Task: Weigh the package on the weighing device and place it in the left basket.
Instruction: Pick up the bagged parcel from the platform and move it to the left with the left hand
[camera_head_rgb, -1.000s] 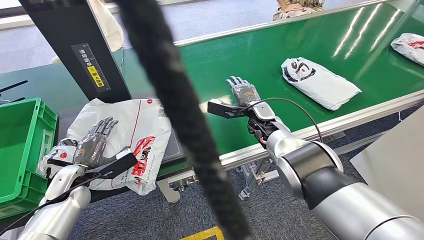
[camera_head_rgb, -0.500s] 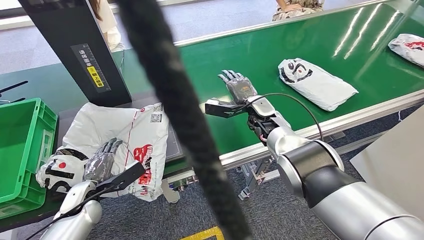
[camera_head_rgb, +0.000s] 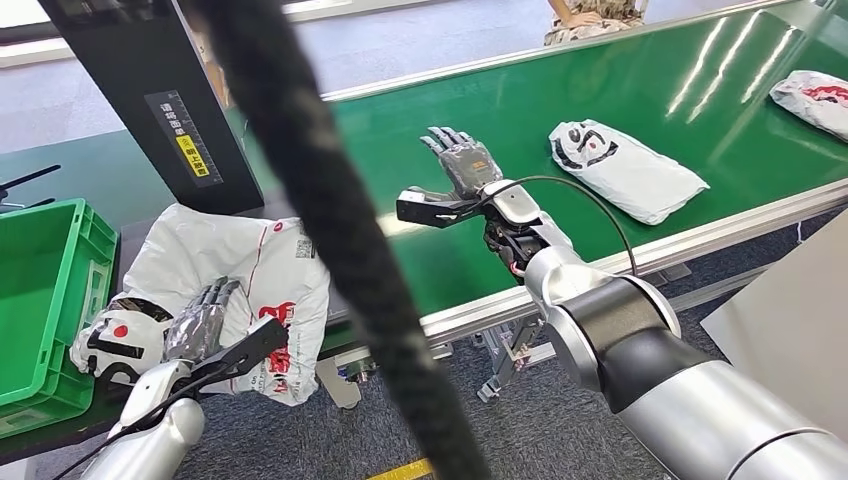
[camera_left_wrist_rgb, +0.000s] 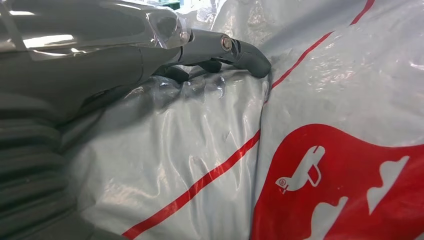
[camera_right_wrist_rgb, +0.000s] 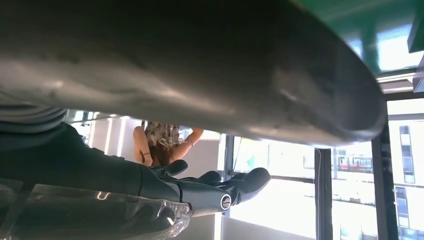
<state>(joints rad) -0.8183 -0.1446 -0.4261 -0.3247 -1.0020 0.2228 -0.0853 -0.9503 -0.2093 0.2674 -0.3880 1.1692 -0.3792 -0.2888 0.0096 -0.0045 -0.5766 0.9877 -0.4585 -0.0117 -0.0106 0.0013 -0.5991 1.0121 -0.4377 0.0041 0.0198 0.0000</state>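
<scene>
Package (camera_head_rgb: 235, 290): white plastic mailer, red print, lying on the dark scale (camera_head_rgb: 345, 280) just right of the green basket (camera_head_rgb: 45, 290). Soft, crinkly, probably light and slippery; best taken by bunching its near-left edge. My left hand (camera_head_rgb: 195, 325) rests there, fingers curled onto the film. My right hand (camera_head_rgb: 462, 165) hovers over the belt (camera_head_rgb: 500, 110), fingers spread, empty.

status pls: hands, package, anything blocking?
Left hand resting on white package on the scale, grip unclear. Right hand open over belt, empty. Green basket left of package. Black cable crosses head view.
</scene>
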